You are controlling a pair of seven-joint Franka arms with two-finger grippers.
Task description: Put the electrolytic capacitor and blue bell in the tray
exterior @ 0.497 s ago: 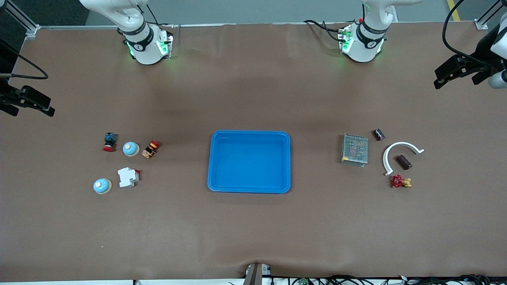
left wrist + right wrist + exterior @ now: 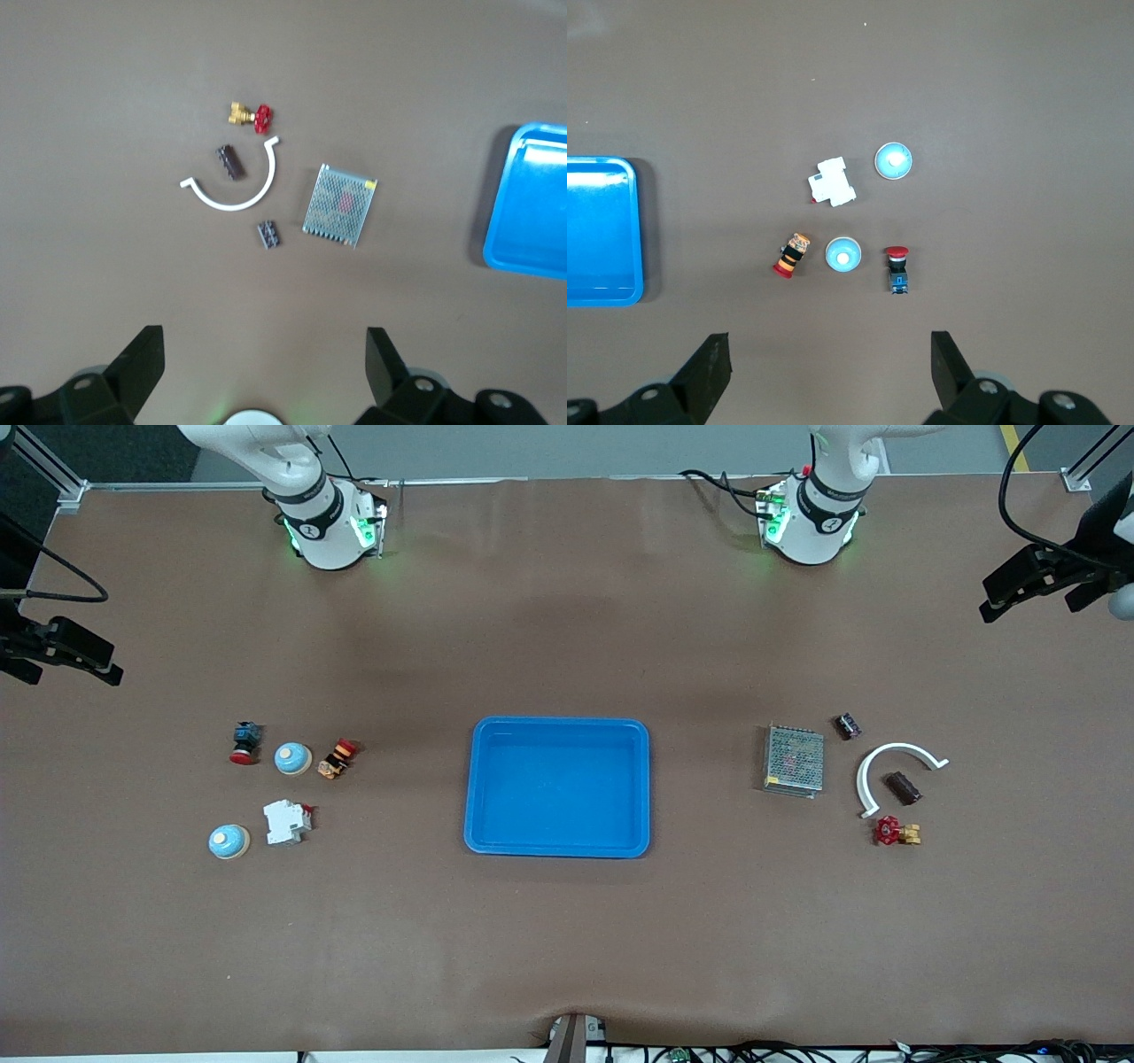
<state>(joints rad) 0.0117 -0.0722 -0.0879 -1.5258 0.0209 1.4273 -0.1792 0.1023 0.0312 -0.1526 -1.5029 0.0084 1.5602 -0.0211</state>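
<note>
Tray (image 2: 557, 786) sits mid-table. Left gripper (image 2: 264, 376) spread wide, high over the capacitor (image 2: 230, 162) cluster; right gripper (image 2: 830, 376) spread, over two blue bells (image 2: 842, 254).

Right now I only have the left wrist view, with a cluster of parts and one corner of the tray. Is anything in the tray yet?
Observer: No. The front view shows the whole tray and it is empty.
Operator: Blue bells?
Observer: There are two, toward the right arm's end. One blue bell sits beside a striped part. The other bell is nearer the front camera, beside a white block.
Operator: My left gripper shows open. What about the right?
Observer: The right gripper is open and empty, up at the right arm's end of the table.
</note>
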